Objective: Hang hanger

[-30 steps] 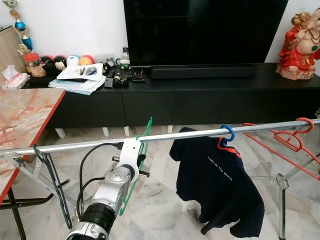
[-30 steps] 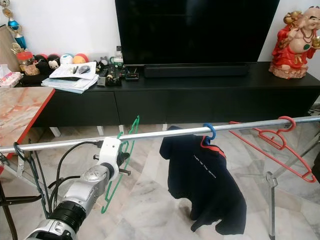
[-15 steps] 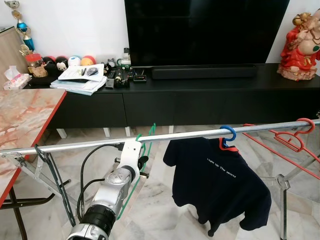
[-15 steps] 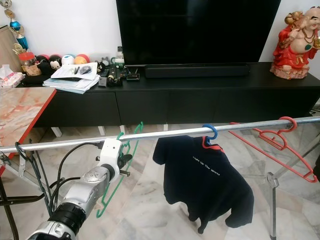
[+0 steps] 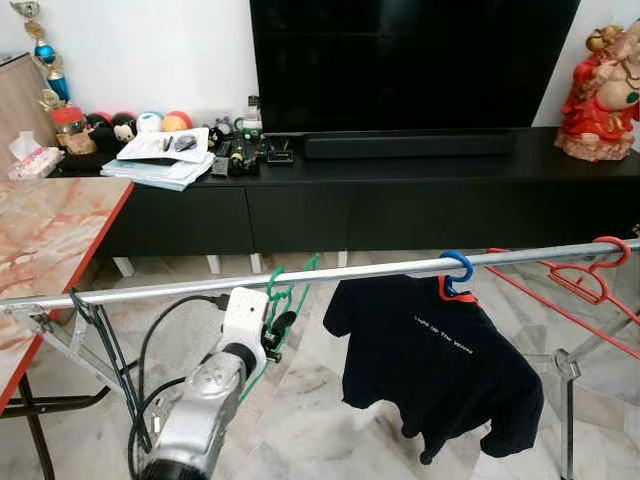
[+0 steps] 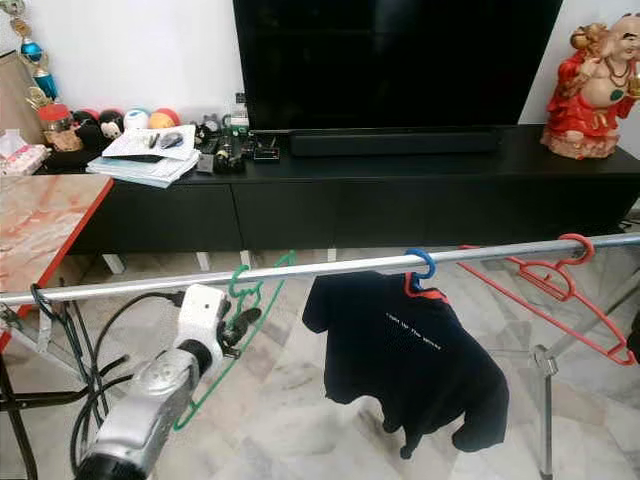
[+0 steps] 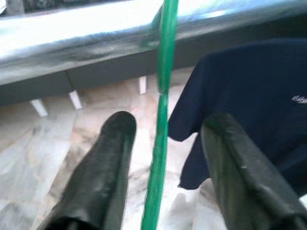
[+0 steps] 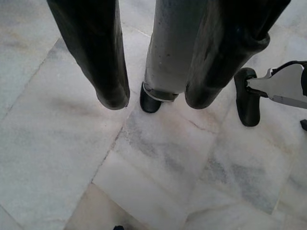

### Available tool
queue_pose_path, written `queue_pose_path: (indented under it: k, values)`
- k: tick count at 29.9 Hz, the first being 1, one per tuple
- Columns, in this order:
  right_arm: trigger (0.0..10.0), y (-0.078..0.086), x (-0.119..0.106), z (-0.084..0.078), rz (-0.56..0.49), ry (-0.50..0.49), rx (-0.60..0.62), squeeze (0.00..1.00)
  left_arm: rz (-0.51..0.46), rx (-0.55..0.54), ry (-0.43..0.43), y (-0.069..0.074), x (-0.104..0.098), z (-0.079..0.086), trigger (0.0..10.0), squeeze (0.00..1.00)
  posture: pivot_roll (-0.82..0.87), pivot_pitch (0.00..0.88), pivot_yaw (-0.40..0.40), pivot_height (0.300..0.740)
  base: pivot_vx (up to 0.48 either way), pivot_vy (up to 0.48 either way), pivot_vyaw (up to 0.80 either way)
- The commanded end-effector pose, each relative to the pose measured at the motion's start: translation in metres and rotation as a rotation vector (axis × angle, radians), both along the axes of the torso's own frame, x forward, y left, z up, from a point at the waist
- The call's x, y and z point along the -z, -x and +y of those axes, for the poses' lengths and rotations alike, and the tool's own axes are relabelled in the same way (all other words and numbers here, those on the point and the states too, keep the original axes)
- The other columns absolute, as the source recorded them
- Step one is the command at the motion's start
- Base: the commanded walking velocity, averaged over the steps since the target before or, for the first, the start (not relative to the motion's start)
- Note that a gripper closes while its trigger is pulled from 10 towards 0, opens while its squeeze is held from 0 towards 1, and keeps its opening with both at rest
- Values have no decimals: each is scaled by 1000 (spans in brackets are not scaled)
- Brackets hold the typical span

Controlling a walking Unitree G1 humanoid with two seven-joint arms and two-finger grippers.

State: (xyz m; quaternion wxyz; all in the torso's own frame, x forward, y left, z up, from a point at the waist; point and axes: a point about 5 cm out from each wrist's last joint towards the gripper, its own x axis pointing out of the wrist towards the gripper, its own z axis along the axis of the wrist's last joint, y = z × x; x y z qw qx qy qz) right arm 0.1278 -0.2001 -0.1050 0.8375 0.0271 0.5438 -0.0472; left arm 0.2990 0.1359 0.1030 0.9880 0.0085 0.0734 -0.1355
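A: So, where is the green hanger [image 5: 284, 300] sitting right now?

B: Its hook is lying over the metal rail [image 5: 330, 273], just ahead of the left gripper [image 7: 163, 143]. In the left wrist view the green wire is running straight down between the 2 black fingers [image 7: 108, 158], and there is daylight on both sides of it, so the fingers are spread and gripping nothing.

A: Then the hanging itself is looking done?

B: That is my judgement. The step in hand is getting the gripper away cleanly. It should be drawing straight back along its own line, keeping the fingers wide, so that neither pad is brushing the wire and tugging the hook off the rail.

A: What is crowding it?

B: Beyond the gripper and to its right, a dark T-shirt [image 5: 435, 365] is hanging on a blue hanger [image 5: 455, 268], near but apart from the green one. Farther right, a red hanger [image 5: 590, 285] is hanging bare. To the gripper's left, a dark hanger [image 5: 100, 345] is hooked near the rail's end, beside the marble table [image 5: 45, 240]. The gripper's own cable [image 5: 165, 325] is looping just below the rail and could be snagging.

A: And the right gripper [image 8: 158, 100]?

B: It is hanging idle, fingers parted, pointing at the marble floor [image 8: 72, 153].
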Motion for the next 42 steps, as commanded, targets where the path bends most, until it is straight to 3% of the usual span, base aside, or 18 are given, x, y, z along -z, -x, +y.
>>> queue_pose_path:
  k: [1,6,8,11,12,13,15,16,17,18,20,21,25,30,31,33,36,42]
  values:
    - [10000,3,1,1,9,-4,-6,0,-8,20,2,6,-5,3,10000,937,163,0,26,740,0,0,0]
    - [10000,3,1,0,12,-2,-18,0,-21,55,-1,37,-3,23,10000,910,177,0,23,740,0,0,0]
    - [10000,3,1,-1,12,-2,-19,0,-20,58,-1,43,-3,27,10000,910,177,0,23,740,0,0,0]
    - [10000,4,1,-2,13,0,-21,0,-10,22,35,61,-4,43,10000,886,184,0,20,740,0,0,0]
    - [10000,3,1,-2,14,2,-25,0,13,-18,8,70,2,59,10000,741,186,0,18,740,0,0,0]
    - [10000,3,1,-2,15,3,-30,0,37,-45,-32,76,10,71,10000,663,189,0,16,740,0,0,0]
    - [10000,3,1,-2,16,2,-32,0,91,-130,-99,81,26,92,10000,94,192,0,14,740,0,0,0]
    - [10000,3,1,-2,15,2,-33,0,104,-147,-108,82,29,96,10000,94,192,0,14,740,0,0,0]
    - [10000,3,1,-2,15,2,-34,0,138,-192,-142,85,37,106,10000,0,189,0,14,740,0,0,0]
    - [10000,3,1,-2,15,2,-35,0,174,-240,-183,89,46,117,10000,0,189,0,14,740,0,0,0]
    - [10000,3,1,-2,14,2,-35,0,212,-281,-183,94,58,126,10000,0,185,0,14,740,0,0,0]
    - [10000,2,0,-2,13,3,-35,0,301,-340,-230,100,76,135,10000,0,180,0,14,740,0,0,0]
    - [10000,1,0,-1,11,4,-34,0,394,-431,-216,108,104,140,10000,0,173,0,13,740,0,0,0]
    - [10000,0,0,-1,10,3,-30,0,566,-384,-176,117,142,125,10000,0,171,0,11,740,0,0,0]
    - [10000,0,0,0,7,3,-30,0,685,-363,-208,129,161,121,10000,0,169,0,11,740,0,0,0]
    - [10000,-1,0,0,7,3,-30,0,715,-357,-220,133,165,120,10000,0,169,0,11,740,0,0,0]
    - [10000,-1,0,0,0,1,-16,0,854,-321,-279,154,185,113,10000,0,135,0,22,740,0,0,0]
    - [10000,-2,-1,0,-7,2,9,0,904,-251,-285,161,193,103,10000,0,130,0,22,740,0,0,0]
